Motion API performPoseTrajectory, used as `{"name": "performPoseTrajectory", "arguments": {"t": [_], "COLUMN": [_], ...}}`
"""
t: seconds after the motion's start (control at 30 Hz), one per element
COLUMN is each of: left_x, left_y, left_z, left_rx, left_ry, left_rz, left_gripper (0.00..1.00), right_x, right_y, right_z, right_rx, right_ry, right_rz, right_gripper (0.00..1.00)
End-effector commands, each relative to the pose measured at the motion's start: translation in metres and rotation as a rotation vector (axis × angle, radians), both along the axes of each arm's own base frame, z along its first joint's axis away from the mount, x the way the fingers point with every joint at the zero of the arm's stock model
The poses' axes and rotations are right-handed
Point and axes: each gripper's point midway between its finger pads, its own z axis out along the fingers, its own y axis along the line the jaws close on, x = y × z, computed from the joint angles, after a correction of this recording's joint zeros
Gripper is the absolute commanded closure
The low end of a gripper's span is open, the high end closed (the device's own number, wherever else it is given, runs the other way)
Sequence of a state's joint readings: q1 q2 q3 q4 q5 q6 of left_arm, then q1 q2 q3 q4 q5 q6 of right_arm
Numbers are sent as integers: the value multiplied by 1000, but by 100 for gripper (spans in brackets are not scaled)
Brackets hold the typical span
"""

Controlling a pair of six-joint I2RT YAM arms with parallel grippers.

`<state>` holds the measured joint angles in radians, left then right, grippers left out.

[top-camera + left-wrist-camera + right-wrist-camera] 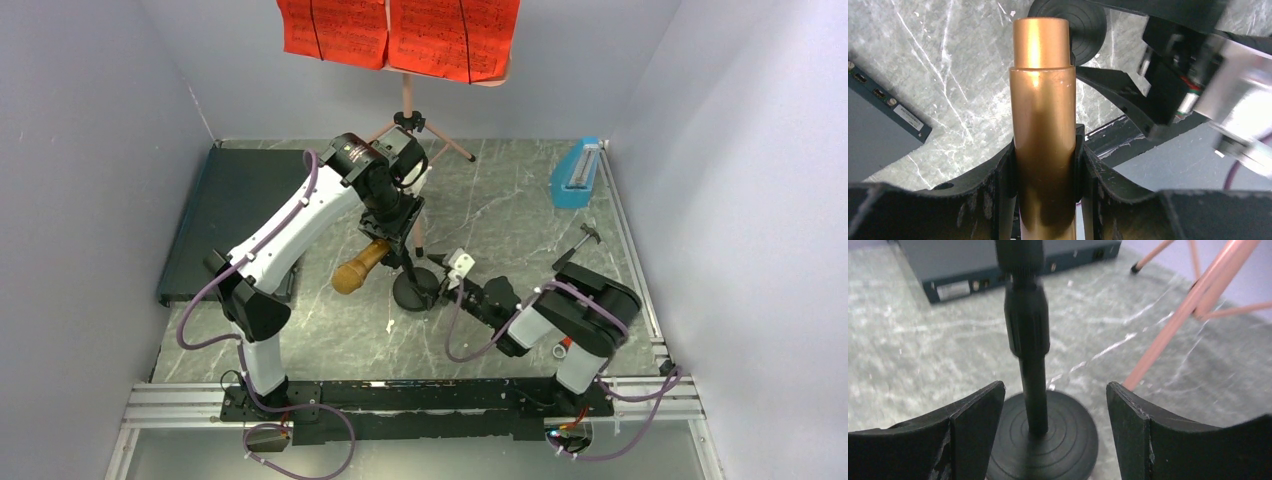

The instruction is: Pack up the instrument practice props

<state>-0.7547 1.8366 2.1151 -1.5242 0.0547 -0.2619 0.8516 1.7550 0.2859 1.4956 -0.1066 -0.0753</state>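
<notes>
The left end effector (1044,167) is closed on the gold microphone (1041,95) above the worktop (948,75); the right end effector (1054,415) is held wide astride the pole of the black stand (1029,330). The pole should be pinched low, so the microphone can be drawn free without tipping.

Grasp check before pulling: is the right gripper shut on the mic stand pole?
No: the right gripper is open, a clear gap between each of its fingers and the stand pole.
</notes>
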Motion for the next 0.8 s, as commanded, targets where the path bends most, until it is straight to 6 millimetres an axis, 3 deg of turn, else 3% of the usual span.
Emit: {"name": "performPoseTrajectory", "arguments": {"t": [0.0, 0.13, 0.27, 0.33, 0.37, 0.4, 0.43, 0.77], "left_x": [4, 9, 16, 18, 19, 19, 19, 16], "left_y": [-3, -8, -14, -17, -18, -20, -23, -38], "left_z": [14, 10, 11, 14, 17, 18, 19, 17], "left_rx": [-37, -47, -96, -133, -158, -182, -205, -264], "left_ry": [-39, -32, -58, -72, -84, -88, -91, -90], "left_rz": [105, 217, 305, 337, 350, 360, 367, 371], "left_gripper": [85, 87, 78, 72, 71, 70, 70, 62], "right_x": [2, -2, -8, -11, -13, -17, -20, -24], "right_y": [-13, -11, -1, 2, 5, 8, 10, 18], "right_z": [81, 105, 121, 124, 124, 124, 123, 127], "right_rx": [167, 149, 116, 97, 86, 79, 75, 80], "right_ry": [-193, -270, -354, -388, -400, -410, -418, -419], "right_rz": [-55, -47, -39, -45, -43, -36, -27, -76], "right_gripper": [21, 21, 20, 19, 15, 2, 1, 0]}}
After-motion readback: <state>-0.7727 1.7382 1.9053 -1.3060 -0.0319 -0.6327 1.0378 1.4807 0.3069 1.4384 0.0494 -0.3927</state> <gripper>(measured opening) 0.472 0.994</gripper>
